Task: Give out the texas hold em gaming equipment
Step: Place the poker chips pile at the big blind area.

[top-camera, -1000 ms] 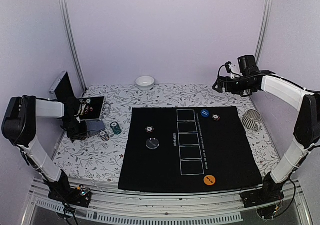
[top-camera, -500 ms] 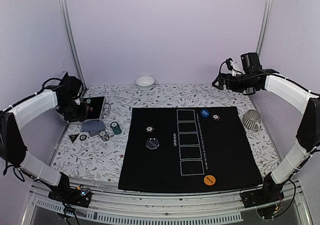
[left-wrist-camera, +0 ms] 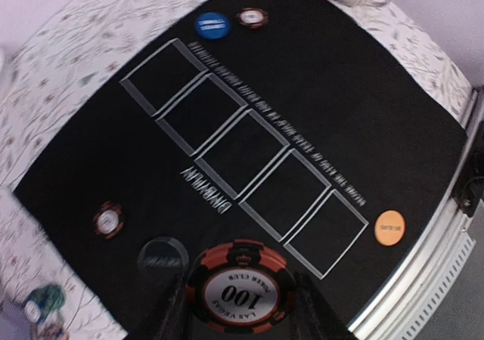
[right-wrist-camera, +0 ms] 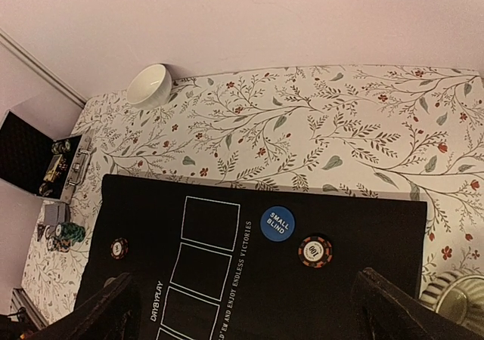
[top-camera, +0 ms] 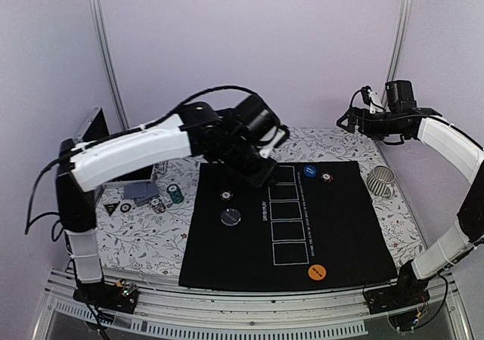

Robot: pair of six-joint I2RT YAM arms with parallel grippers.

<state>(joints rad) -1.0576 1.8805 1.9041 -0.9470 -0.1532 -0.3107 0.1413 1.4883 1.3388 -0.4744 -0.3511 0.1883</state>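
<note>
Item 1: playing cards (top-camera: 140,191), grey-blue backs, lay off the left edge of the black mat (top-camera: 340,234), with a green chip stack (top-camera: 175,195) between them and the mat. I judged the cards thin, bendy and slick, best lifted by a free edge rather than from above.

Item 2: left pincer (top-camera: 263,172), over the mat's far-left part, was pinched on a red-and-black 100 chip (left-wrist-camera: 242,285), with fingers on opposite sides of its rim and its face toward the wrist camera. I judged it light, rigid and hard-edged, apt to swivel or slip if the grip loosened; rim to rim seemed the sound hold.

Item 3: on the mat's left half were a striped chip (top-camera: 226,195) and, toward the mat's near edge, a dark disc (top-camera: 231,217), the two apart. Both lay flat, so I reckoned only their thin edges offered purchase.

Item 4: on the mat's far side sat a blue disc (top-camera: 309,171), with a second striped chip (top-camera: 327,177) just beside it. An orange disc (top-camera: 316,273) sat at the mat's near edge.

Item 5: right pincer (top-camera: 355,121), beyond the mat's far-right corner, was spread wide and held nothing.
</note>
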